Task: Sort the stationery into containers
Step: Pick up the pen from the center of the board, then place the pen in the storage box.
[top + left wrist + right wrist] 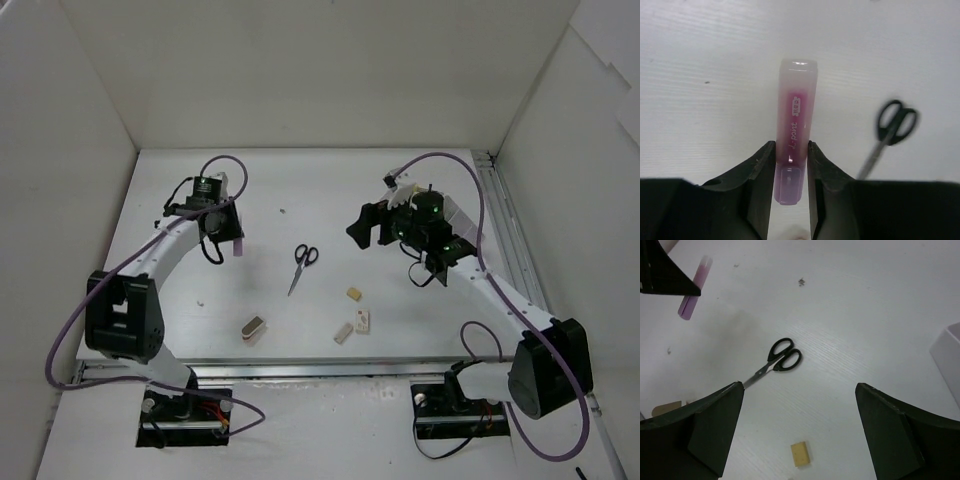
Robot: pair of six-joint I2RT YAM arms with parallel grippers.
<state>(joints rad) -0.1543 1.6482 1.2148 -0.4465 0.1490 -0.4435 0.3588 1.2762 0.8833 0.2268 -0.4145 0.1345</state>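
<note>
Your left gripper [791,150] clamps the translucent pink plastic marker [796,107] mid-body for sorting, while your right gripper [797,386] gapes wide, empty, to the right of and beyond the black-handled metal scissors [771,365], likely to take the marker next.

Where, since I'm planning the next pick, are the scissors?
In the top view the scissors lie flat on the table near its middle, right of the pink marker and left of and beyond a beige eraser.

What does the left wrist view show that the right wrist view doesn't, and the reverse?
Left wrist only: the lettering on the pink marker, seen close up in the shut left gripper. Right wrist only: a beige eraser, a white container's corner, the open right gripper. Both: the marker and the black-handled scissors.
</note>
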